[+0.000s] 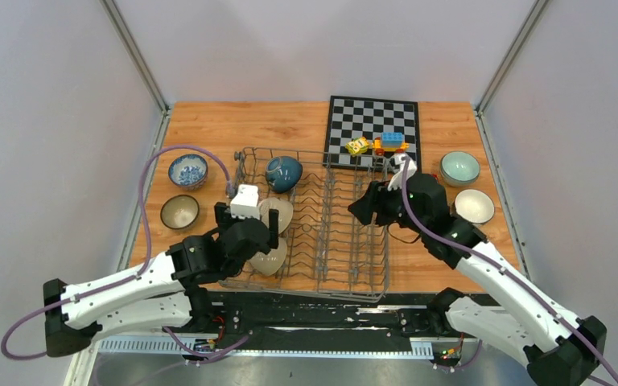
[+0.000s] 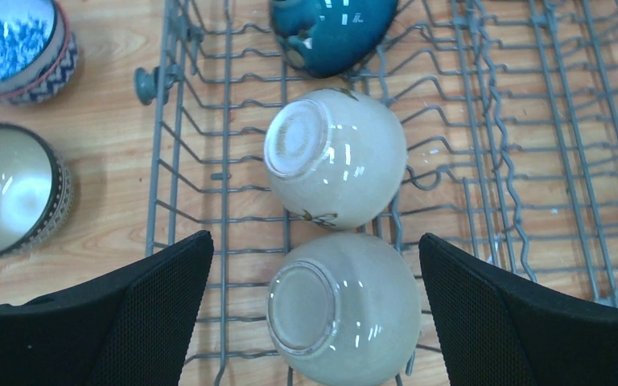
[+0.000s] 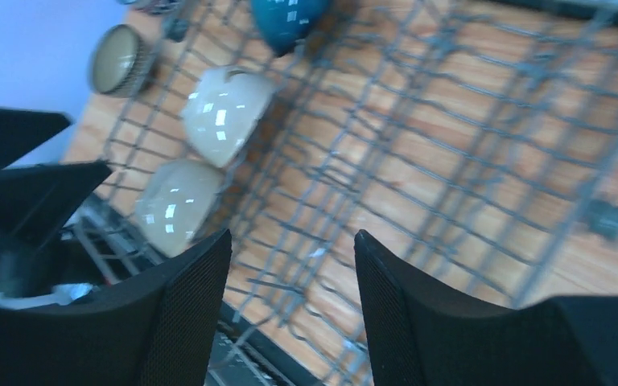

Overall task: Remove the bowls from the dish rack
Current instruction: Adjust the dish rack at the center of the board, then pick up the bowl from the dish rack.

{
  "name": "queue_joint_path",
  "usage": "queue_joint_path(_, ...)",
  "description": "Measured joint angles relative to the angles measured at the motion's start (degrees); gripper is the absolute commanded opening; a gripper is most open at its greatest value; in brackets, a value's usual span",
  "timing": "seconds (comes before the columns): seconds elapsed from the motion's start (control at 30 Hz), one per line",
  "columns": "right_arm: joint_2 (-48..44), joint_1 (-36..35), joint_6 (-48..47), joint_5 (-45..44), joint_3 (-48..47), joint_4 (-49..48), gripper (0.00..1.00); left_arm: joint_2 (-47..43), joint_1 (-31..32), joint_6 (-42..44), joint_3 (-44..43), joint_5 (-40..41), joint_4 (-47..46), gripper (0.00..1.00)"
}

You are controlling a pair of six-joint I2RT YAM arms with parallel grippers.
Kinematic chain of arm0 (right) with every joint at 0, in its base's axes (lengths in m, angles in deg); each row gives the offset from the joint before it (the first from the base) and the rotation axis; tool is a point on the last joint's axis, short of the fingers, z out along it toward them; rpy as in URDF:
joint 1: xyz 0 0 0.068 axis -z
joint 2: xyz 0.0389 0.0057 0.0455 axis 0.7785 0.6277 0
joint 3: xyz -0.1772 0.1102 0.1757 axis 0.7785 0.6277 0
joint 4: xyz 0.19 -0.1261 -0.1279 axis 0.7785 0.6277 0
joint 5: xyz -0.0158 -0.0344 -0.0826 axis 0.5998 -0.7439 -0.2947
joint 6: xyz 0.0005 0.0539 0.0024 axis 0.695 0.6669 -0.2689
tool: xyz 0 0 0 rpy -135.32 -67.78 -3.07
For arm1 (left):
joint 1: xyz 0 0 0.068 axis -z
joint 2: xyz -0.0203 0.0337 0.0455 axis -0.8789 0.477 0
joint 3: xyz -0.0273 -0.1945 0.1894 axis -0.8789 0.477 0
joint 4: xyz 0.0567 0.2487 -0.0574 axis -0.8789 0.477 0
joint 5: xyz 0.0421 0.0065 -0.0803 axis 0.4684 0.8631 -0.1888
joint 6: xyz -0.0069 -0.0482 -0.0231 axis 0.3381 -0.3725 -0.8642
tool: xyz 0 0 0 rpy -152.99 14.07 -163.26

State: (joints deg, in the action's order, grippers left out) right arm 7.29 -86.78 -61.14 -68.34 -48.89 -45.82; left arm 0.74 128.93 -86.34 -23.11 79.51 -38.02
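The grey wire dish rack [image 1: 346, 241] holds three bowls on its left side: a dark teal one [image 1: 283, 173], a beige one [image 1: 278, 212] and a pale greenish one [image 1: 269, 261], all tipped on their sides. My left gripper [image 1: 264, 238] is open and is held above the bowls, with its fingers not yet around any of them. The beige bowl [image 2: 338, 157] and the teal bowl [image 2: 334, 28] lie beyond the pale one. My right gripper [image 1: 362, 209] is open and empty above the rack's right half [image 3: 451, 161].
A blue-and-white bowl [image 1: 187, 170] and a brown striped bowl [image 1: 179, 211] stand on the table left of the rack. A celadon bowl [image 1: 459, 168] and a white-inside bowl [image 1: 475, 206] stand to its right. A chessboard [image 1: 366, 117] with toy blocks [image 1: 380, 144] lies behind the rack.
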Motion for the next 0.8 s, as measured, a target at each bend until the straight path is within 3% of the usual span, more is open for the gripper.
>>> queue_joint_path(0.13, 3.80, -1.42, 5.11, 8.46, 5.60, -12.28, 0.59, -2.25, -9.92, -1.42, 0.37, -7.50, -1.36, 0.99)
queue_joint_path(0.33, 20.41, -7.15, 9.88, 15.50, 3.17, -24.24, 0.62, -5.18, -21.11, -1.70, 0.46, -18.23, -2.32, 1.00)
queue_joint_path(0.8, 43.93, -9.73, 24.70, 15.17, 0.85, -46.34, 0.73, -7.69, -30.82, -3.80, 7.89, -28.13, -6.99, 0.86)
